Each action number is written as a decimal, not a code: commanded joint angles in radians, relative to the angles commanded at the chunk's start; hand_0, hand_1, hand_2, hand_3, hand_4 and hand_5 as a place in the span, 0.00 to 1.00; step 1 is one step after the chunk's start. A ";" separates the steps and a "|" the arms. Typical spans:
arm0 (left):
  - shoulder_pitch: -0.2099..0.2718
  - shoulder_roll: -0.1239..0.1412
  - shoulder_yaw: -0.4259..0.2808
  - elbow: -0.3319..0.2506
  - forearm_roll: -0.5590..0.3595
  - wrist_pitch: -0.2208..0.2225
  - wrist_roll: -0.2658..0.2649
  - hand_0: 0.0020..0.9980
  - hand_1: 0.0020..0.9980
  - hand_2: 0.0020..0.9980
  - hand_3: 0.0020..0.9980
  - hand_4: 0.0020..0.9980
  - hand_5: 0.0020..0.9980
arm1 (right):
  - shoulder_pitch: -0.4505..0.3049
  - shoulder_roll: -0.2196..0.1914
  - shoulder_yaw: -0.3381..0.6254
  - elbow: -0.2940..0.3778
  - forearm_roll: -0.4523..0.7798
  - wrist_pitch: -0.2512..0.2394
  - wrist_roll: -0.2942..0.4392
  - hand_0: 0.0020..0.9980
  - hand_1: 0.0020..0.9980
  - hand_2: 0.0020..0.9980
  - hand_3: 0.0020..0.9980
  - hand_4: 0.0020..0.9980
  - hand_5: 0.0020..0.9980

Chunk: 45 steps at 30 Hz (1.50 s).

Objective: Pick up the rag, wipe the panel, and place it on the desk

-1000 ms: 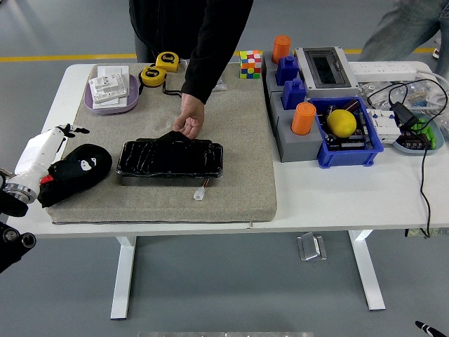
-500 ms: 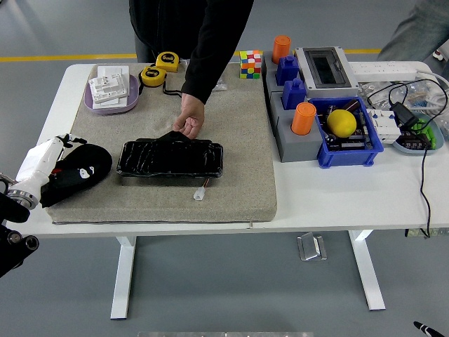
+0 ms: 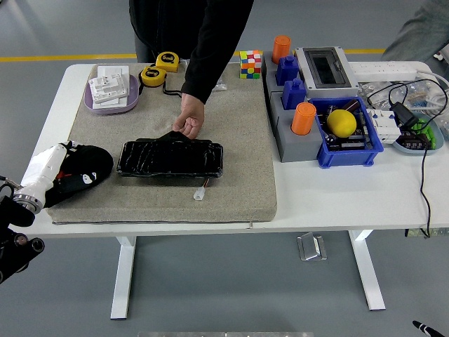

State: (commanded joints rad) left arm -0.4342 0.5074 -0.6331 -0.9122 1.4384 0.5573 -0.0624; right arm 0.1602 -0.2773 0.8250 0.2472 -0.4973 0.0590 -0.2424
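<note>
Head view: white table (image 3: 337,203) w/ a beige mat (image 3: 238,168) across its left-centre. Black panel (image 3: 170,158) lies flat mid-mat. A person at the far side has one hand (image 3: 189,121) on the panel's far edge, fingers pinching it. Black rag (image 3: 85,169) sits on the mat's left part, near the panel but apart from it. Robot's left hand (image 3: 64,165) is at the rag's left side, touching it; fingers are mostly hidden against the dark cloth, so can't tell if they're closed on it, prob. just resting there. Only a fingertip of the right hand is seen, at the bottom right corner.
</note>
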 joint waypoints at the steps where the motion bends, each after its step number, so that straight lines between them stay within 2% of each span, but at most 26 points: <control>1: -0.001 -0.001 0.002 0.002 0.001 0.000 0.000 0.66 0.75 0.81 0.72 0.85 0.36 | 0.000 0.001 0.002 0.001 0.000 -0.001 0.001 0.77 0.59 0.71 0.62 1.00 0.57; 2: -0.001 -0.002 0.001 0.002 0.004 0.001 0.001 0.56 0.68 0.81 0.71 0.84 0.36 | 0.001 0.001 0.002 0.002 -0.001 -0.001 0.001 0.77 0.59 0.71 0.62 1.00 0.57; 7: -0.005 -0.005 0.005 -0.002 0.000 0.004 0.000 0.56 0.68 0.81 0.71 0.84 0.36 | 0.001 0.001 0.007 0.003 -0.003 -0.002 0.003 0.77 0.59 0.71 0.62 1.00 0.57; 8: -0.005 -0.005 0.004 -0.002 0.003 0.007 0.001 0.43 0.49 0.80 0.62 0.64 0.20 | 0.000 0.001 0.008 0.003 -0.004 -0.002 0.003 0.77 0.59 0.71 0.62 1.00 0.57; 13: -0.006 -0.006 0.002 -0.002 0.019 0.017 0.016 0.43 0.49 0.80 0.62 0.64 0.20 | 0.001 0.001 0.013 0.004 -0.006 -0.004 0.005 0.77 0.59 0.71 0.62 1.00 0.57; 14: -0.006 -0.006 0.002 0.000 0.022 0.018 0.019 0.36 0.41 0.72 0.60 0.53 0.17 | 0.001 0.001 0.014 0.004 -0.006 -0.004 0.005 0.77 0.59 0.71 0.62 1.00 0.56; 19: -0.005 -0.005 0.001 -0.001 0.044 0.034 0.031 0.36 0.41 0.72 0.60 0.53 0.17 | 0.001 0.001 0.020 0.005 -0.011 -0.006 0.008 0.77 0.59 0.71 0.62 1.00 0.56; 20: -0.006 -0.004 0.003 0.000 0.043 0.033 0.032 0.30 0.37 0.68 0.59 0.47 0.12 | 0.000 0.001 0.022 0.005 -0.012 -0.008 0.010 0.77 0.59 0.71 0.62 1.00 0.56; 25: -0.006 -0.005 0.012 0.009 0.031 0.034 0.032 0.30 0.37 0.68 0.59 0.47 0.12 | 0.001 0.001 0.029 0.009 -0.016 -0.012 0.014 0.77 0.59 0.71 0.62 1.00 0.56; 26: -0.006 -0.005 0.014 0.011 0.034 0.033 0.035 0.26 0.36 0.67 0.58 0.43 0.09 | 0.001 0.000 0.031 0.009 -0.018 -0.012 0.014 0.77 0.59 0.71 0.62 1.00 0.56; 37: -0.007 -0.006 0.019 -0.002 0.059 0.042 0.052 0.22 0.35 0.66 0.58 0.42 0.08 | 0.004 -0.001 0.041 0.009 -0.024 -0.016 0.017 0.77 0.59 0.71 0.62 1.00 0.56; 38: -0.008 -0.006 0.018 -0.005 0.061 0.044 0.053 0.21 0.32 0.62 0.57 0.35 0.00 | 0.004 -0.001 0.040 0.009 -0.023 -0.016 0.017 0.77 0.59 0.71 0.62 1.00 0.56; 43: -0.009 -0.002 0.012 -0.026 0.084 0.050 0.063 0.21 0.32 0.62 0.57 0.35 0.00 | 0.004 -0.002 0.039 0.009 -0.021 -0.016 0.017 0.77 0.59 0.71 0.62 1.00 0.56; 44: -0.008 -0.001 0.009 -0.031 0.084 0.053 0.060 0.21 0.30 0.58 0.54 0.23 0.00 | 0.004 -0.002 0.040 0.009 -0.022 -0.015 0.017 0.77 0.59 0.71 0.62 1.00 0.56; 45: -0.008 0.000 0.006 -0.035 0.083 0.055 0.058 0.21 0.30 0.58 0.54 0.23 0.00 | 0.004 -0.002 0.041 0.008 -0.022 -0.015 0.017 0.77 0.59 0.71 0.62 1.00 0.56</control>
State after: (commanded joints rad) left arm -0.4423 0.5071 -0.6273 -0.9472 1.5217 0.6119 -0.0046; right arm 0.1642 -0.2791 0.8655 0.2557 -0.5191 0.0437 -0.2257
